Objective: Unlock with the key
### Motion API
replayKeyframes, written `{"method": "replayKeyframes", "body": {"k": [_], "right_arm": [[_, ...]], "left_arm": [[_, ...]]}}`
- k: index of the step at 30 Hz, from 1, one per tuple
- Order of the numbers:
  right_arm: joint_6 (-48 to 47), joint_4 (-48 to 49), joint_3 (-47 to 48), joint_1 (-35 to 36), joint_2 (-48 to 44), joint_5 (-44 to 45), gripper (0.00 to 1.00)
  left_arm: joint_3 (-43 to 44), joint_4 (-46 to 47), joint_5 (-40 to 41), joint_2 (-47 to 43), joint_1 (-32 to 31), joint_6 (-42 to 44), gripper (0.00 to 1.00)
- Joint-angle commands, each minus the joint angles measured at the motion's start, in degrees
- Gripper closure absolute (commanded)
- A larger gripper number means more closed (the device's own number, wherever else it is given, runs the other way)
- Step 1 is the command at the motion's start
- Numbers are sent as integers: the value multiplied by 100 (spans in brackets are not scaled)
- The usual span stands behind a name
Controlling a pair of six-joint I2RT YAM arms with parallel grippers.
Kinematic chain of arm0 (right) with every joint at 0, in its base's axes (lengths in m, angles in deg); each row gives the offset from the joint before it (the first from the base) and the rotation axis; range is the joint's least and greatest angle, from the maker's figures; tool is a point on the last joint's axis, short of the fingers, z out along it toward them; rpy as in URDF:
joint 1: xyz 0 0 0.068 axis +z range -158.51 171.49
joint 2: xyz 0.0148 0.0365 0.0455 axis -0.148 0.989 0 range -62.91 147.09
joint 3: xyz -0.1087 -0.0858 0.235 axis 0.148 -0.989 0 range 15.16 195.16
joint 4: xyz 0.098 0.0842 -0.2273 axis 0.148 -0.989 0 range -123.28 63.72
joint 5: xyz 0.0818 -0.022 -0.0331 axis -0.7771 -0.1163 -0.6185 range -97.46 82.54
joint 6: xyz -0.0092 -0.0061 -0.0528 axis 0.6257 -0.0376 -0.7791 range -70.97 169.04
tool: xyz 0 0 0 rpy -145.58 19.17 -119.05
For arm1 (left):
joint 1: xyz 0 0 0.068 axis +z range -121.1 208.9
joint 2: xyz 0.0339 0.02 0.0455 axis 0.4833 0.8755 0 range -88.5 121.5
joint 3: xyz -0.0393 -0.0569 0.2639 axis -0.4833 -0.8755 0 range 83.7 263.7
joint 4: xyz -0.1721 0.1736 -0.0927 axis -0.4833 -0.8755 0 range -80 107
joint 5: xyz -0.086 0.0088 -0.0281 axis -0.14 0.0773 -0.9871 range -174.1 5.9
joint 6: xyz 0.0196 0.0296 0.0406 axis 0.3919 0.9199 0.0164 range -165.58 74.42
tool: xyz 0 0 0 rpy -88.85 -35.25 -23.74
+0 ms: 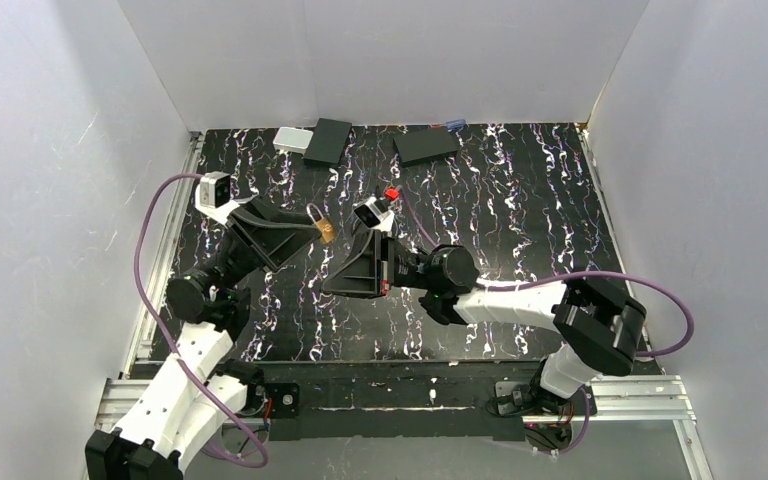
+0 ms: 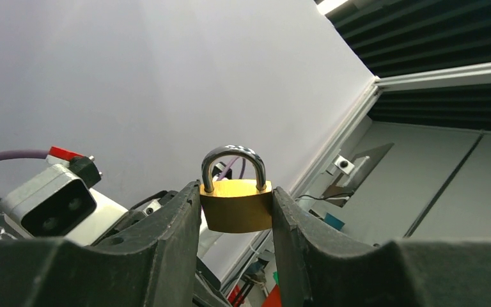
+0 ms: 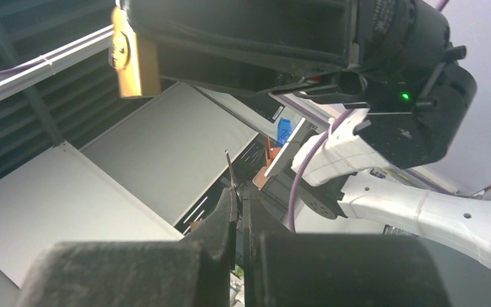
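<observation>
Left wrist view: padlock clamped, key waiting

We see the left gripper (image 2: 234, 201) closed part-way on the brass padlock (image 2: 236, 214), its fingers (image 2: 172, 236) pressing one on each side of the body. The steel shackle (image 2: 233, 157) stands upright above them, both legs seated in the body. The lock is held aloft, off any surface. Over on the right wrist view, the right gripper (image 3: 238, 199) is pinched almost tight, and a thin dark sliver pokes out past its tips. We take that for the key (image 3: 229, 167), though it is too slim to read clearly. That same view shows the lock up to the left, well apart from the key, with a round mark on its narrow face that may be the keyway.

How will it handle? We judge the lock rigid, dense for its size, and smooth enough to pivot under a turning load. So the squeeze across the body looks right, and it leaves that narrow face free. The key is stiff but tiny: hold it by the head, blade out, or it will roll in the grip
</observation>
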Motion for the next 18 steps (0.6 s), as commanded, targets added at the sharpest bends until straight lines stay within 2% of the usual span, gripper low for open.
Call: {"method": "replayKeyframes", "body": {"k": [1, 11, 18], "right_arm": [[28, 1764, 420, -79, -361, -126, 99], [203, 1700, 970, -121, -444, -213, 99], [-61, 1078, 1037, -113, -605, -329, 99]], "left_arm": [[333, 843, -79, -102, 27, -167, 100], [748, 1062, -257, -57, 24, -313, 100], [752, 1068, -206, 22, 22, -219, 100]]}}
